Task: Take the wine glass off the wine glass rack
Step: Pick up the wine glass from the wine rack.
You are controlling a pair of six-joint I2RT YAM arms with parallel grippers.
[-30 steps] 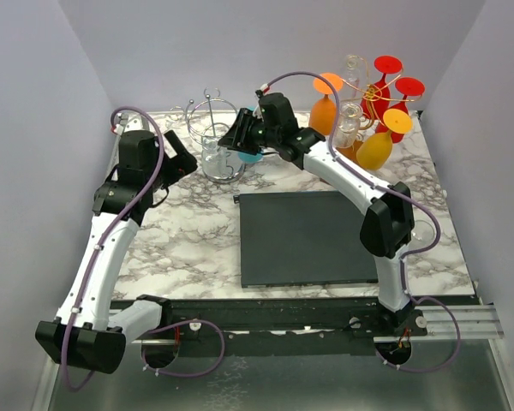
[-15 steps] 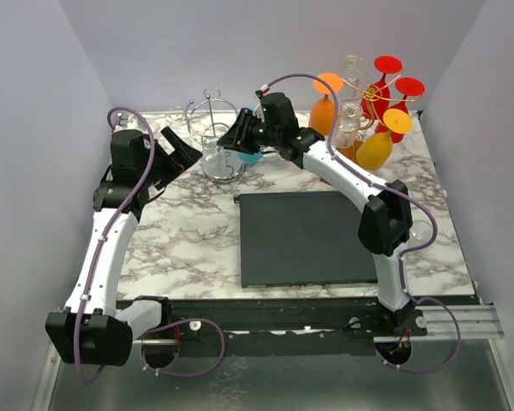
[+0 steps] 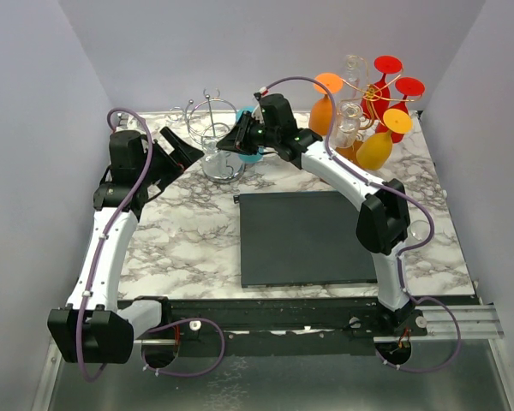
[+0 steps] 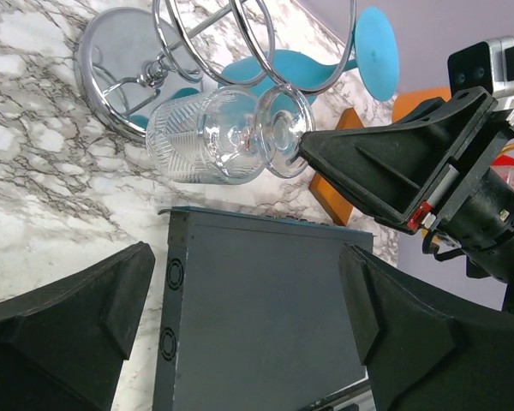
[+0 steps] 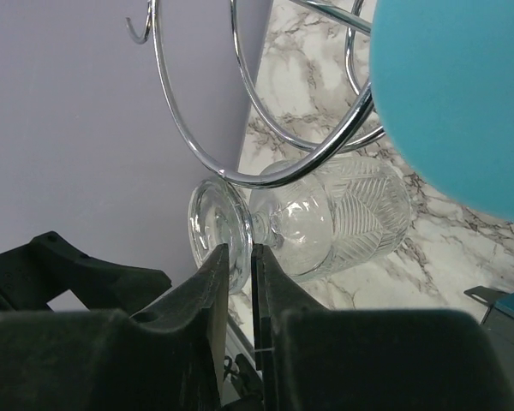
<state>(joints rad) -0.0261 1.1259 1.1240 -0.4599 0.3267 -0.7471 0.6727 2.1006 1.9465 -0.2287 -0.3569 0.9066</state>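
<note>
So far only the grasp: right gripper [image 5: 253, 253] closes at the foot rim of the clear wine glass [image 5: 325, 218] hanging on the chrome wire stand [image 4: 103, 51], left gripper [image 4: 244, 274] spread wide nearby, lift-off not yet done.

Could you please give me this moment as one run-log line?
right pincer nearly closed at clear glass foot, grip unclear | glass hanging on chrome stand | left pincer open, empty

Robot lab test cell: plain lavender walls [image 3: 265, 43] box in a marble-patterned table [image 3: 188, 244], with a left arm [image 3: 103, 257] and a right arm [image 3: 347, 175] bolted to a black rail [image 3: 283, 314] at its near edge, purple cables [image 3: 184, 374] looping loose.
</note>
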